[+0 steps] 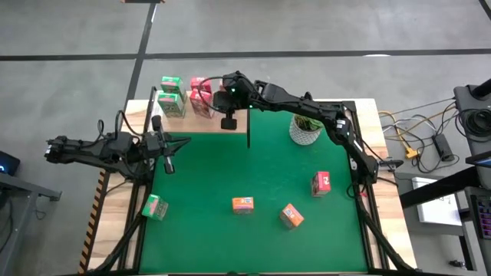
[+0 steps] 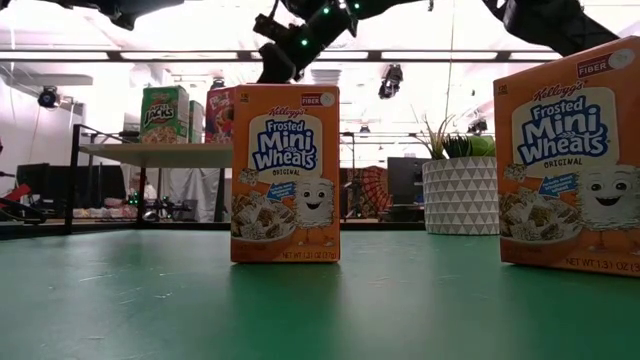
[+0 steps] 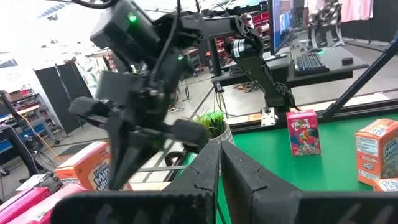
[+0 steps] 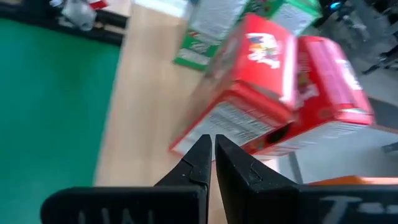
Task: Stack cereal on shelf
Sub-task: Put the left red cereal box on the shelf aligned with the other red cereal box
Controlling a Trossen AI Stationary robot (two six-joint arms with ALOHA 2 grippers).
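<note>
The light-wood shelf point(image 1: 188, 115) stands at the table's far left. On its top plank stand two green cereal boxes point(image 1: 171, 93) and two pink ones point(image 1: 202, 98). An orange box point(image 3: 87, 167) stands beside them, hidden under the arm in the high view. My right gripper point(image 4: 210, 144) is shut and empty. It hovers above the plank, just right of the pink boxes point(image 4: 273, 81), and it shows above shelf height in the low view point(image 2: 272, 62). My left gripper point(image 3: 219, 155) is shut and empty, and waits at the table's left edge point(image 1: 166, 147).
On the green mat stand a green box point(image 1: 155, 207), two orange boxes point(image 1: 243, 204) point(image 1: 291, 216) and a pink box point(image 1: 321, 184). A white patterned plant pot point(image 1: 307, 129) stands at the far right, under my right arm. A dark shelf upright point(image 1: 248, 126) rises by the gripper.
</note>
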